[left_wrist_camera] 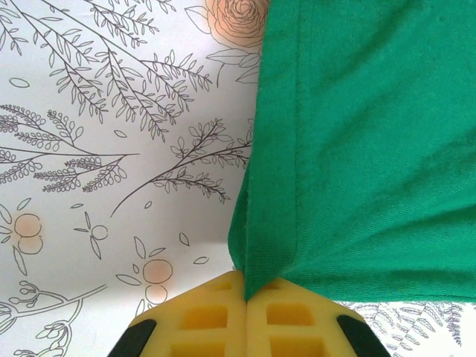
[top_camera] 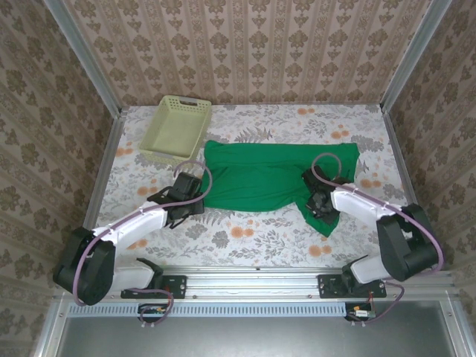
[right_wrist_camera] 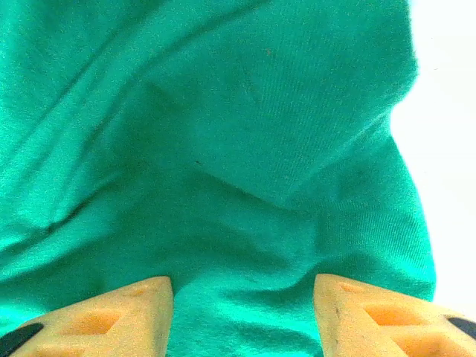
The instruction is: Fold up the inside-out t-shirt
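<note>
The inside-out t-shirt point(top_camera: 268, 175) lies spread across the middle of the table, bright green, with one sleeve trailing toward the near right. My left gripper point(top_camera: 195, 196) sits at its near-left corner. In the left wrist view the yellow fingers point(left_wrist_camera: 286, 316) are shut on the hem corner of the t-shirt point(left_wrist_camera: 372, 149), and the cloth fold rises from between them. My right gripper point(top_camera: 320, 198) moves just above the shirt's near-right part. There its fingers point(right_wrist_camera: 111, 316) stand apart, above rumpled green cloth point(right_wrist_camera: 223, 149), not yet gripping it.
A pale yellow-green lattice basket point(top_camera: 177, 126) stands at the far left, just beyond the shirt's far-left corner. The floral tablecloth point(top_camera: 245, 234) lies bare in front of the shirt. Patterned walls close in the back and both sides.
</note>
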You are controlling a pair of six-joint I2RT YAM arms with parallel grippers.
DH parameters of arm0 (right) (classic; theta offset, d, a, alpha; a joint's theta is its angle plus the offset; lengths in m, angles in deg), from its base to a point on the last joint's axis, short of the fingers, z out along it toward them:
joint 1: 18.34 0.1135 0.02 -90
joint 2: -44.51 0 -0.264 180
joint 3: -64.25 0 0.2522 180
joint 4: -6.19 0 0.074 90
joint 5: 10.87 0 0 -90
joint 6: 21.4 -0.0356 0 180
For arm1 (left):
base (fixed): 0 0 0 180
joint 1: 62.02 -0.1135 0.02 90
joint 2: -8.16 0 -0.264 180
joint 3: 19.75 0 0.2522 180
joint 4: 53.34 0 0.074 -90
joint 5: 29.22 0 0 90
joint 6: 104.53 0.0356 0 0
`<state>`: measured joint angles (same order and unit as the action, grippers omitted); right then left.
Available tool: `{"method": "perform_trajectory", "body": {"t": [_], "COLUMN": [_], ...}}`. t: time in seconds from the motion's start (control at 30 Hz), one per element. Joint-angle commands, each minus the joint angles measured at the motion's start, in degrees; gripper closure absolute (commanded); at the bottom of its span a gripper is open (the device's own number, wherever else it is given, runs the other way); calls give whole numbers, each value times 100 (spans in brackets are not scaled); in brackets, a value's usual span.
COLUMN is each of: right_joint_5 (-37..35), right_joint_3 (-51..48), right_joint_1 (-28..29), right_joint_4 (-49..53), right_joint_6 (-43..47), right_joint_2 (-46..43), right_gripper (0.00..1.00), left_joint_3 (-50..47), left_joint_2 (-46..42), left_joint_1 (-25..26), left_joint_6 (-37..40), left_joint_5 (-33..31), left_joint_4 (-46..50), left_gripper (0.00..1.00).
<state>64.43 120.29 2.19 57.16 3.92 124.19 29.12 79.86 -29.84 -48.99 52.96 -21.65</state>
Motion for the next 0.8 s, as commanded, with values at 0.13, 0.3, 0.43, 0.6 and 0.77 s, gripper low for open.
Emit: {"method": "perform_trajectory", "body": {"t": [0.13, 0.3, 0.43, 0.6, 0.77], "right_joint_5": [-520, -499, -302, -185, -176], "right_joint_3": [-460, -795, -1107, -1266, -1247], "right_joint_1": [253, 631, 848, 1074, 1153], "right_joint_4": [1164, 1481, 1210, 651, 204], "right_joint_6": [-523, -1271, -1738, -2142, -2302], "right_joint_2": [-1333, -1623, -1546, -1122, -565], "right_gripper": [46, 46, 46, 48, 55], "left_joint_3": [36, 89, 101, 62, 169], "left_joint_2": [-7, 62, 72, 63, 134], "left_joint_1": [-37, -37, -37, -37, -37], "left_joint_6": [-47, -76, -74, -78, -22], "left_joint_5": [-150, -127, -132, -158, -137], "left_joint_4": [203, 202, 212, 193, 241], "left_gripper": [100, 100, 100, 100, 100]}}
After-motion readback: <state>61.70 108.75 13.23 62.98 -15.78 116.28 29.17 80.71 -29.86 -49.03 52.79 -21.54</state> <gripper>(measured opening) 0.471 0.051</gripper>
